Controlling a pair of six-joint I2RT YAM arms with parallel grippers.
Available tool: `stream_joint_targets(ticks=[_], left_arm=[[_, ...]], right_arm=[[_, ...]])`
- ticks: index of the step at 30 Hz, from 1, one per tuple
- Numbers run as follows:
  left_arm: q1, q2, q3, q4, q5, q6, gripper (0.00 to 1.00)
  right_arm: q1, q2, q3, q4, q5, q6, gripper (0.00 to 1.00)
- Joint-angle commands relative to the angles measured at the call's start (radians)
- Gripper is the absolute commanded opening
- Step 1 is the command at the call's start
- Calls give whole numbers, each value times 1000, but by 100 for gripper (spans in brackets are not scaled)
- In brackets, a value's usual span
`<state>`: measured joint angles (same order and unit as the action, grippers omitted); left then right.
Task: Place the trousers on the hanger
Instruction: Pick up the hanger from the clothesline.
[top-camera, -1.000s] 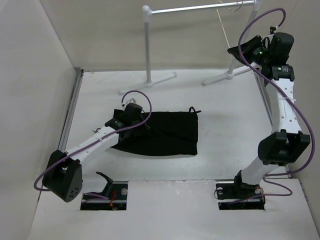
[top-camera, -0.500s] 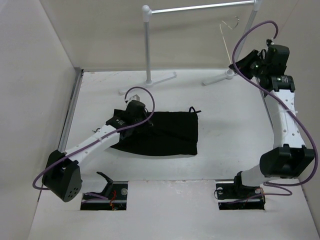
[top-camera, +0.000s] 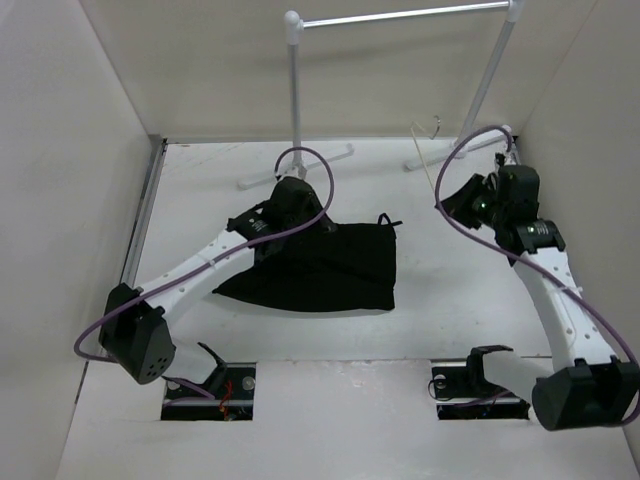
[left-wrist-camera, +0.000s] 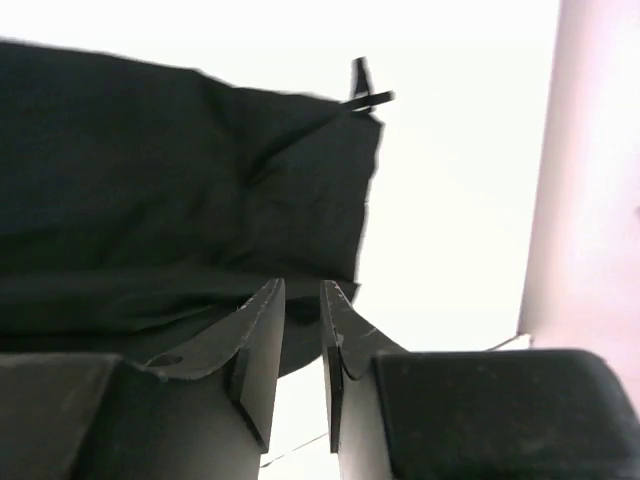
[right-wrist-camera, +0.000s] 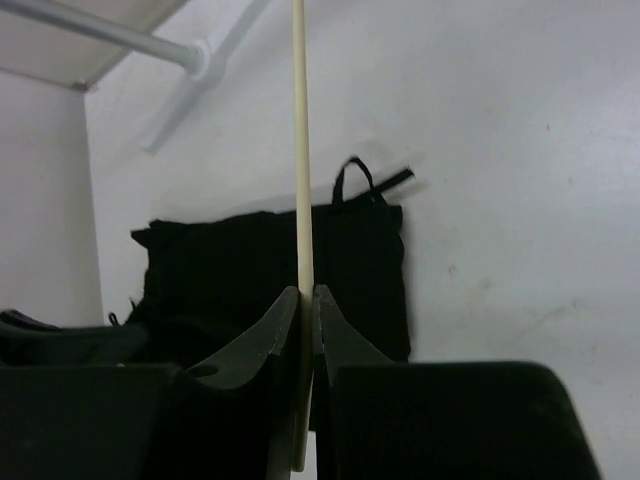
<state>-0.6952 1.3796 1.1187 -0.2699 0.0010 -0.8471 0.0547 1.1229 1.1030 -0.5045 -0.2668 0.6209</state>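
Black soft trousers (top-camera: 340, 270) spread flat in the middle of the counter (top-camera: 450, 300), the nearly closed left pincer (left-wrist-camera: 300, 290) in the air above them, thin cream hanger (right-wrist-camera: 300, 150) clamped in the closed right pincer (right-wrist-camera: 308, 295), off to the trousers' right

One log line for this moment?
left pincer: narrow, above trousers, empty | right pincer: shut on hanger | trousers not on hanger
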Motion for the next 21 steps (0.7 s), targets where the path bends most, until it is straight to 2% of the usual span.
stream_joint_targets(ticks=[1,10,16,21], left_arm=[[-17,27,111,26,36,5,19],[-138,248,441,2,59,83,31],[-220,435,674,-107,48,160,38],[-257,545,788,-155,-12,221,41]], right_arm=[[38,-103,-110,90,64,-13,5],[171,-308,-397,55,185,54,5],[234,-394,-462,-8,270,98,4],[286,-452,-523,-28,320,143,4]])
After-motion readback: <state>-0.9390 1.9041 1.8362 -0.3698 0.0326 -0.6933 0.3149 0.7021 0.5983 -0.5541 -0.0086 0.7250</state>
